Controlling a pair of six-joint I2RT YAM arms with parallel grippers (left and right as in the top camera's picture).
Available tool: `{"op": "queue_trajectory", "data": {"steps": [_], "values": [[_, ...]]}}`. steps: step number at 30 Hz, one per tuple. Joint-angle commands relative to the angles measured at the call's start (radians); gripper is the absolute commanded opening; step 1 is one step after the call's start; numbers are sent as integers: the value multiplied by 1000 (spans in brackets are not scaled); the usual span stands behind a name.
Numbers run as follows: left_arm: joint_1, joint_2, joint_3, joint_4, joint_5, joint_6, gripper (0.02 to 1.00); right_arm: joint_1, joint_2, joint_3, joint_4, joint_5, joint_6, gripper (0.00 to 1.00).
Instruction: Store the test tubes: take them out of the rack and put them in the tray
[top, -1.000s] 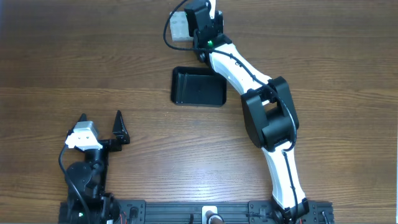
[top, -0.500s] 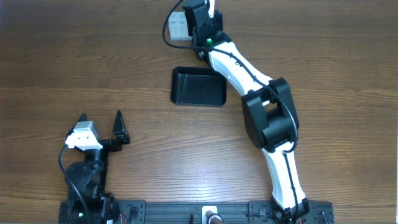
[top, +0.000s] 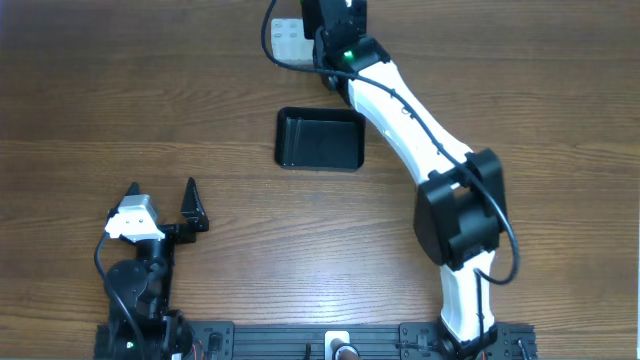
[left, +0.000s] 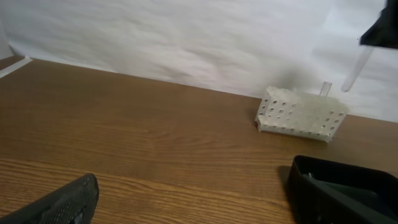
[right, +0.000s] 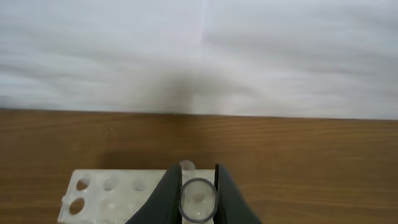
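- Test tube (right: 198, 202) pinched in right gripper (right: 198, 186), long axis upright, lifted above rack (right: 118, 190).
- Tray (top: 320, 140) lies below that gripper, back toward its arm's base; right arm far nearer.
- Second tube (left: 324, 90) stands in rack below.
- Left gripper (top: 162, 192) wide open, empty, well apart.
- Wooden table (top: 520, 80), white wall (right: 280, 56) behind.

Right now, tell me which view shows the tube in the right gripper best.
Left wrist view: the tube hangs side-on, clear of the rack. The right wrist view gives its rim end-on in the right gripper; from above, the right arm hides it.
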Motion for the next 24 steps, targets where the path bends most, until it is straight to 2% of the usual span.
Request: {"op": "queue_trajectory", "data": {"steps": [1, 8, 12, 17, 24], "values": [[5, -5, -5, -2, 13, 18, 998, 14, -87, 23, -100, 12, 39, 71], [5, -5, -4, -2, 13, 18, 998, 29, -118, 23, -374, -134, 241, 36], [5, -5, -4, -2, 13, 18, 996, 45, -116, 23, -530, -180, 335, 18], [5, -5, -4, -2, 13, 18, 998, 49, -115, 23, -669, -227, 364, 14], [5, -5, -4, -2, 13, 18, 998, 45, -114, 23, -813, -251, 366, 23]]}}
